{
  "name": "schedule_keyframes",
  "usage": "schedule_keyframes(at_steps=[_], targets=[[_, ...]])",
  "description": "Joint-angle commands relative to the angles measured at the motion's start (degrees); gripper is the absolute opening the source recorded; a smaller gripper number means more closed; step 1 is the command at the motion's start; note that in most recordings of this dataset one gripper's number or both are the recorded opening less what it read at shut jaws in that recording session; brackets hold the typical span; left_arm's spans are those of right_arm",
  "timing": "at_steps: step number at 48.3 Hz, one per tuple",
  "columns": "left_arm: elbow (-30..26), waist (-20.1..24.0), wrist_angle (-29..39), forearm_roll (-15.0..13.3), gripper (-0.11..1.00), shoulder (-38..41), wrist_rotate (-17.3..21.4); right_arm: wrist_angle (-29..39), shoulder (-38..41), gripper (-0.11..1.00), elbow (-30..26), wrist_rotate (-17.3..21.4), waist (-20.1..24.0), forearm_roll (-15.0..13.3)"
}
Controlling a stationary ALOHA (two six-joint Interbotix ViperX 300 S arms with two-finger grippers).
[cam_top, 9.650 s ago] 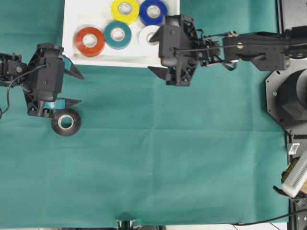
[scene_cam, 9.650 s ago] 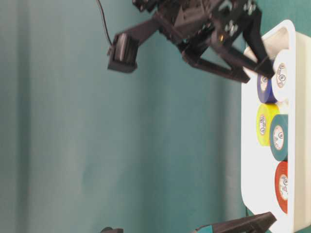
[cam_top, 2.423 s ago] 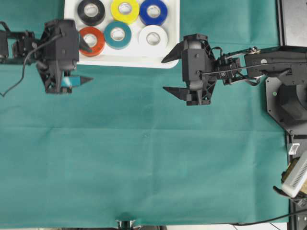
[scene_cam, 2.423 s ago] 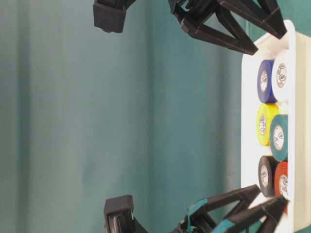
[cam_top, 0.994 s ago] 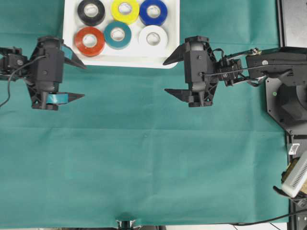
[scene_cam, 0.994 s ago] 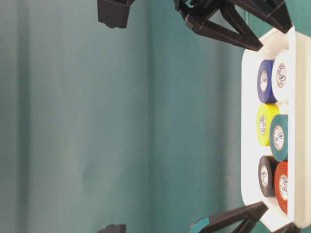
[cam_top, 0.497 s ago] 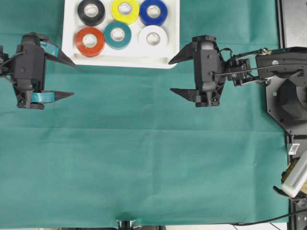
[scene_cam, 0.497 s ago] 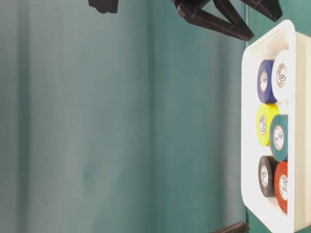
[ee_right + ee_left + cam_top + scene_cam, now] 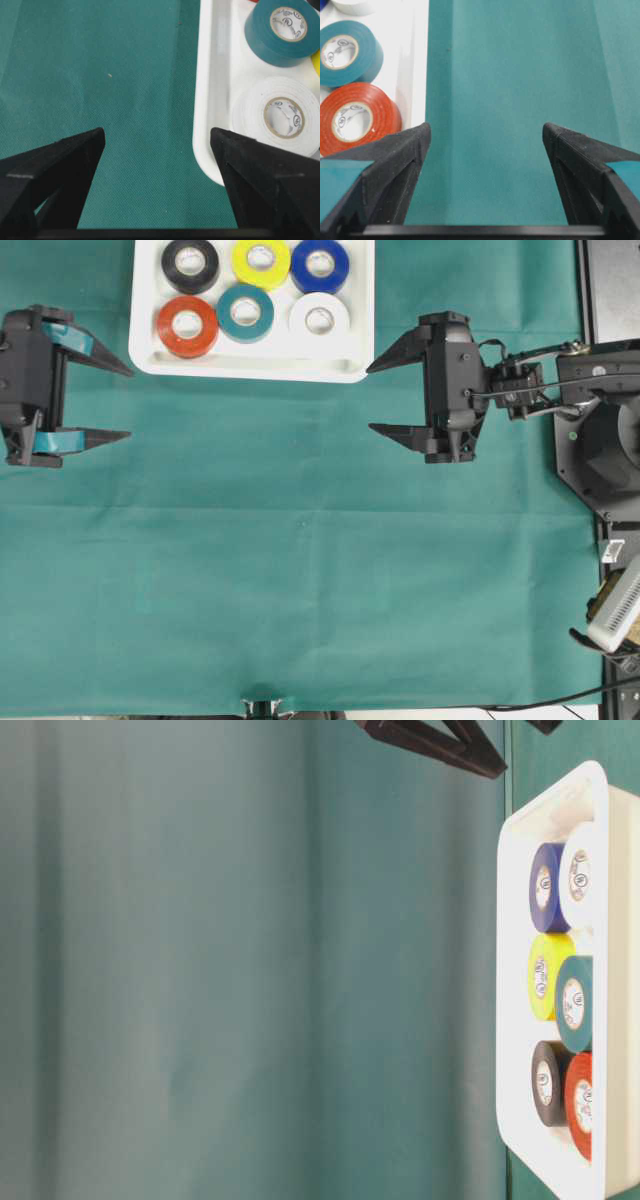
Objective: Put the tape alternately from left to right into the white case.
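Observation:
The white case (image 9: 250,368) lies at the top of the green cloth and holds several tape rolls: black (image 9: 191,265), yellow (image 9: 261,262) and blue (image 9: 320,264) at the back, red-orange (image 9: 186,326), teal (image 9: 245,312) and white (image 9: 319,319) in front. My left gripper (image 9: 128,404) hovers left of the case, open and empty, over bare cloth (image 9: 486,131), with the red-orange roll (image 9: 355,117) just beyond its left finger. To the right of the case my right gripper (image 9: 370,399) is open and empty (image 9: 157,134), near the case's corner (image 9: 205,100) and the white roll (image 9: 280,115).
Green cloth (image 9: 300,570) covers the table down to its front edge. The right arm's black base and mounts (image 9: 600,440) stand along the right side, with a pale device (image 9: 618,608) below them. From table level, the rolls sit inside the case rim (image 9: 510,970).
Both arms have drawn outward from the case, the left one to the left and the right one to the right. Both grippers stayed open and empty.

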Motion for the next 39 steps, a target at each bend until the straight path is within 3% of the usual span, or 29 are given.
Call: schedule_keyframes(at_steps=[1, 20, 39], targets=[[0.3, -0.1, -0.4, 0.0, 0.93, -1.8, 0.1, -0.2, -1.7, 0.78, 0.0, 0.3, 0.1, -0.1], [4.7, -0.1, -0.4, 0.0, 0.93, -9.6, 0.0, -0.2, -6.3, 0.78, 3.1, 0.3, 0.1, 0.0], [10.5, -0.1, -0.4, 0.0, 0.93, -22.6, -0.1, -0.2, -12.0, 0.78, 6.4, 0.4, 0.1, 0.0]])
